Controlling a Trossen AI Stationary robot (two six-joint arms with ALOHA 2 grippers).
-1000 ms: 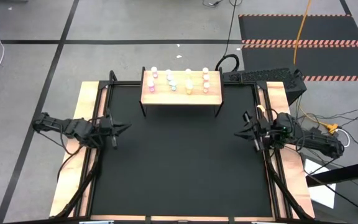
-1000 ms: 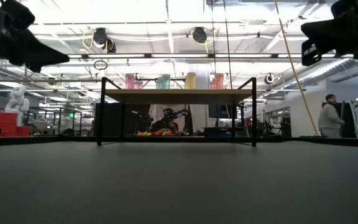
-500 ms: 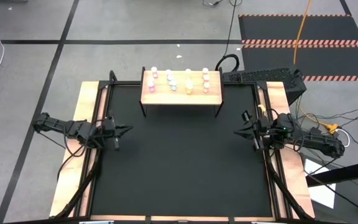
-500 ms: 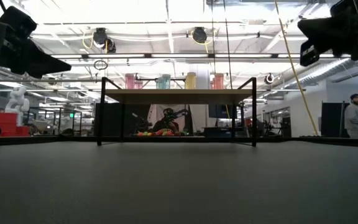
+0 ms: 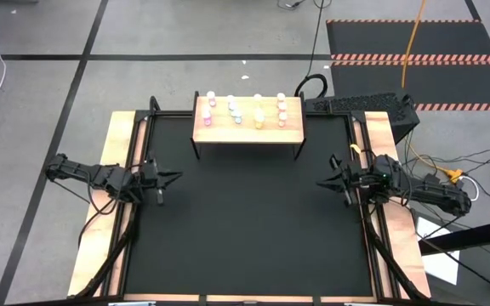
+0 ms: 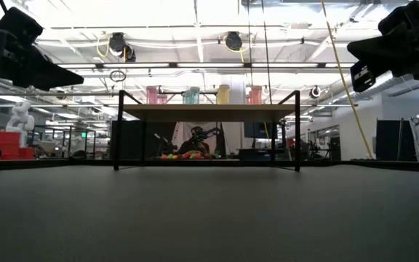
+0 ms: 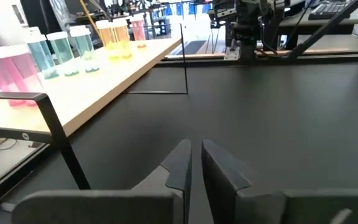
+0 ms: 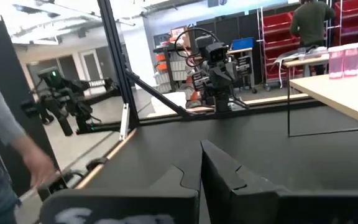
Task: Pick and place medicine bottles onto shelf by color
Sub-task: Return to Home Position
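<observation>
The job looks finished: the medicine bottles (image 5: 247, 109) stand grouped by colour, pink, blue, yellow and pink, on the shelf (image 5: 249, 133), none shows on the table (image 5: 245, 229) before it, and the left gripper (image 5: 173, 177) and right gripper (image 5: 320, 183) hang empty either side of the shelf, fingers together.

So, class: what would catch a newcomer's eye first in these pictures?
The light-wood shelf at the far edge of the black mat, carrying medicine bottles grouped by colour: pink, pale blue, yellow, pink. Then the left end effector at its left edge and the right end effector at its right, facing each other, both empty.
</observation>
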